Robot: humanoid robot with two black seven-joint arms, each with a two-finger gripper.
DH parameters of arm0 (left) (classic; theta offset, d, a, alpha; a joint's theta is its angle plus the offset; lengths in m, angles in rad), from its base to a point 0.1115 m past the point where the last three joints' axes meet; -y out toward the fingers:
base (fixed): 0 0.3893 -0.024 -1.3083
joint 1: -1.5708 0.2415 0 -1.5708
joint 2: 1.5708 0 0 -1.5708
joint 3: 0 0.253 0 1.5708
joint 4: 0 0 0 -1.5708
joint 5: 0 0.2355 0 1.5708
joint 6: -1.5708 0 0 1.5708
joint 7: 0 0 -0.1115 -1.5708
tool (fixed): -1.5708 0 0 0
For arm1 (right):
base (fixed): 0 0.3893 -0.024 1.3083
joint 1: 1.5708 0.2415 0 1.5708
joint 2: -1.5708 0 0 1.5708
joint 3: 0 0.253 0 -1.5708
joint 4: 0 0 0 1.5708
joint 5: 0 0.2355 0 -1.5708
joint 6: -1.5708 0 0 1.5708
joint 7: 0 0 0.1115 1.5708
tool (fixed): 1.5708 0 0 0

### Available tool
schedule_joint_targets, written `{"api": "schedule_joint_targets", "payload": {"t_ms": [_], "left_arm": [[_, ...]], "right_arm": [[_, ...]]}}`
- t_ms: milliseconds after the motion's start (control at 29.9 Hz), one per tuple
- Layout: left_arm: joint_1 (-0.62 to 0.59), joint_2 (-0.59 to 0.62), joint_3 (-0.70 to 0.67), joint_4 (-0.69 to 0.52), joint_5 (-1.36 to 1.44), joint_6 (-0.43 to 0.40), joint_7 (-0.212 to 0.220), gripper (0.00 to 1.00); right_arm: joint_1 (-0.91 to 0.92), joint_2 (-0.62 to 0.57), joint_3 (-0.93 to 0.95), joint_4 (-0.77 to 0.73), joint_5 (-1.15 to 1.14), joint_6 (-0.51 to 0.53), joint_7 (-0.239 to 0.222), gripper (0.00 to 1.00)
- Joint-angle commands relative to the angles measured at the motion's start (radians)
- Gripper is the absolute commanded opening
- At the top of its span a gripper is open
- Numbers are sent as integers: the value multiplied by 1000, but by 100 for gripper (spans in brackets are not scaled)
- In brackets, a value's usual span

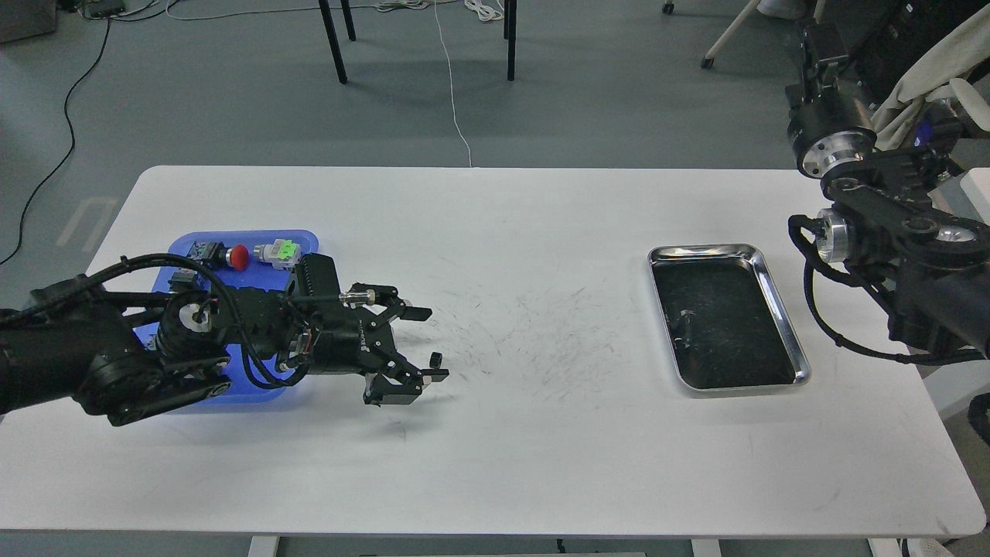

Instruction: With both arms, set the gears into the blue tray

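One small black gear (435, 359) lies on the white table just right of the blue tray (232, 235). My left gripper (432, 346) reaches out low over the table from the left. It is open, with one finger behind the gear and the other in front of it, and neither visibly touches it. My left arm covers most of the blue tray. My right gripper (818, 42) is raised high at the far right, off the table's edge. It looks dark and end-on, so its fingers cannot be told apart.
A shiny steel tray (700, 251) with a dark inside sits on the right half of the table. In the blue tray's far part lie a red-capped switch (240, 257) and a green-and-white part (280, 252). Chair legs and cables are on the floor beyond the table.
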Motion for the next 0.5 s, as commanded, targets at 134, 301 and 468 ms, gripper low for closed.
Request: {"api": "schedule_joint_targets", "payload": {"t_ms": [134,301,468], "left_arm": [[7,-95,120,172,0,190,1,75],[47,-117,120,210,-10,190,1,73],[60,-104,115,210,-41,190,1,76]], "right_arm": [[2,-1,-27,0,-1,-2,0,96],[3,-1,-30,-2,-1,-2,0,96],[3,1,-31,-2,-2,-2,0,96]]}}
